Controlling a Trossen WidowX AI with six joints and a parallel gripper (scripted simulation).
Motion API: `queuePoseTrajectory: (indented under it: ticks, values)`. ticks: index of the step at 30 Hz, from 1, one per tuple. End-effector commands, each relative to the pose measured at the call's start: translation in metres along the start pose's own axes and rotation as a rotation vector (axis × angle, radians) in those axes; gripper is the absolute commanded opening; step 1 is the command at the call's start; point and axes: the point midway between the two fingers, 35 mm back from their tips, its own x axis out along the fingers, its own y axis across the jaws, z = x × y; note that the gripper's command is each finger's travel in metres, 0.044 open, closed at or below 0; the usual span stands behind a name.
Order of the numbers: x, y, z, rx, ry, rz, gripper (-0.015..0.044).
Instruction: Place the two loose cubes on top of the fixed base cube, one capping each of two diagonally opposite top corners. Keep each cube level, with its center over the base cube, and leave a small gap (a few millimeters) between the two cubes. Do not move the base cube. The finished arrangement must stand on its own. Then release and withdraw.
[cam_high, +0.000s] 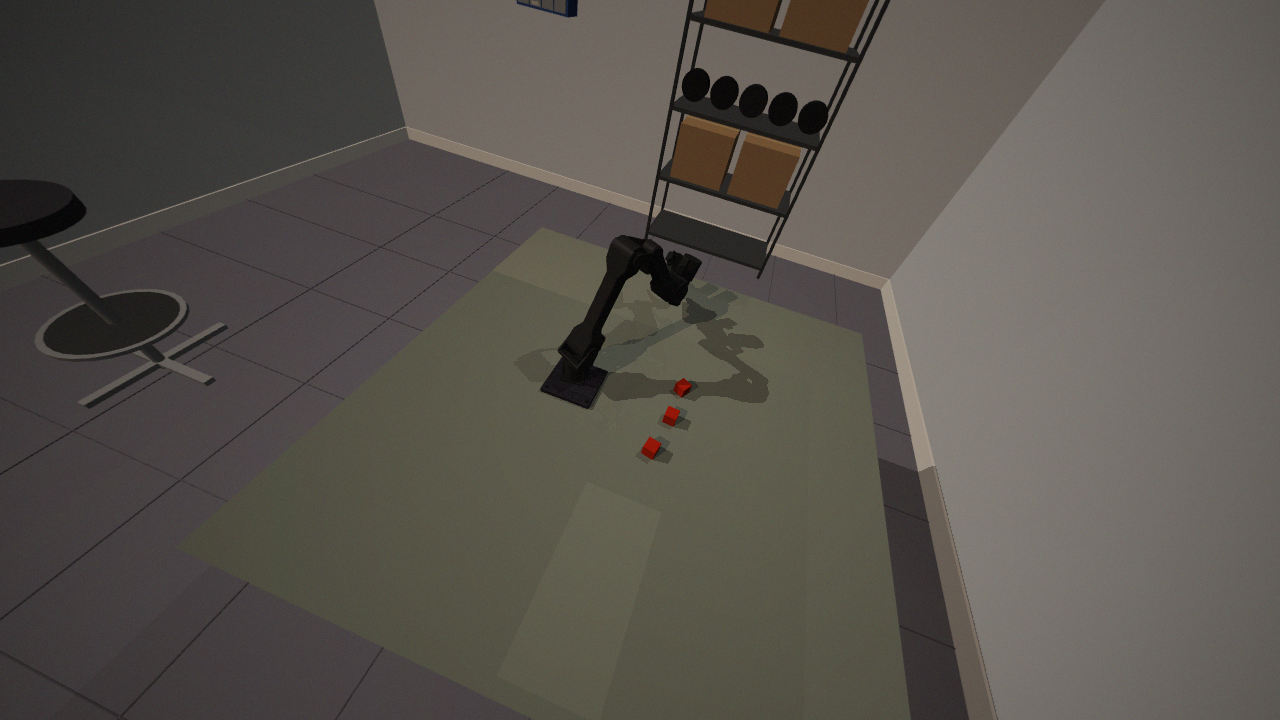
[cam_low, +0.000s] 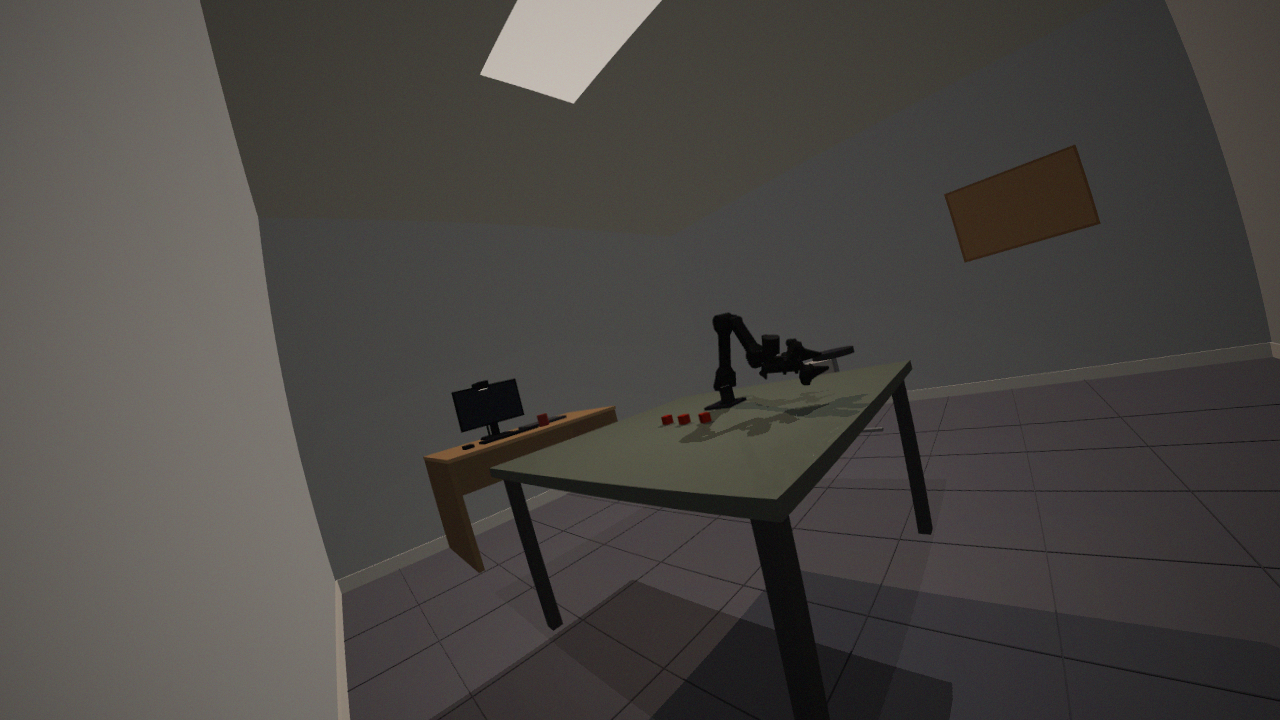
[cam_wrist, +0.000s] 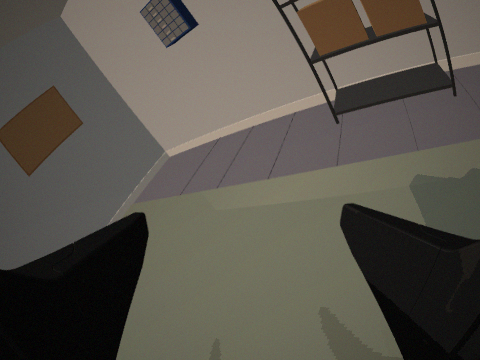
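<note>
Three red cubes stand apart in a row on the green table top. The far cube (cam_high: 682, 387) (cam_low: 705, 417), turned at an angle, the middle cube (cam_high: 671, 416) (cam_low: 683, 419) and the near cube (cam_high: 651, 447) (cam_low: 666, 420) each sit on the table, none on another. I cannot tell which one is the fixed base. My gripper (cam_low: 821, 360) (cam_wrist: 247, 220) is open and empty, held above the table well away from the cubes. The wrist view shows both fingers wide apart and no cube.
The arm's base plate (cam_high: 573, 385) (cam_low: 725, 403) stands beside the row of cubes. The green table (cam_high: 429, 465) (cam_low: 617, 465) (cam_wrist: 230, 280) carries the arm's shadows. Beyond it are a shelf rack (cam_high: 716, 240) (cam_wrist: 392, 90), a stool (cam_high: 35, 207) and a desk with a monitor (cam_low: 487, 405).
</note>
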Motion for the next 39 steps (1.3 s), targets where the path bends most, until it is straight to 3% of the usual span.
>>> queuePoseTrajectory:
  ticks: [1, 5, 6, 24, 39]
  values:
    - [-0.001, 0.000, 0.001, -0.003, -0.001, -0.003, 0.0374]
    - [-0.022, -0.011, 0.013, -0.059, -0.027, -0.068, 0.0269]
    - [-0.029, -0.018, 0.016, -0.071, -0.031, -0.101, 0.0265]
    - [-0.195, -0.105, 0.028, -0.189, 0.109, -0.699, 0.0265]
    - [-0.345, -0.097, -0.014, -0.145, 0.473, -1.018, 0.0265]
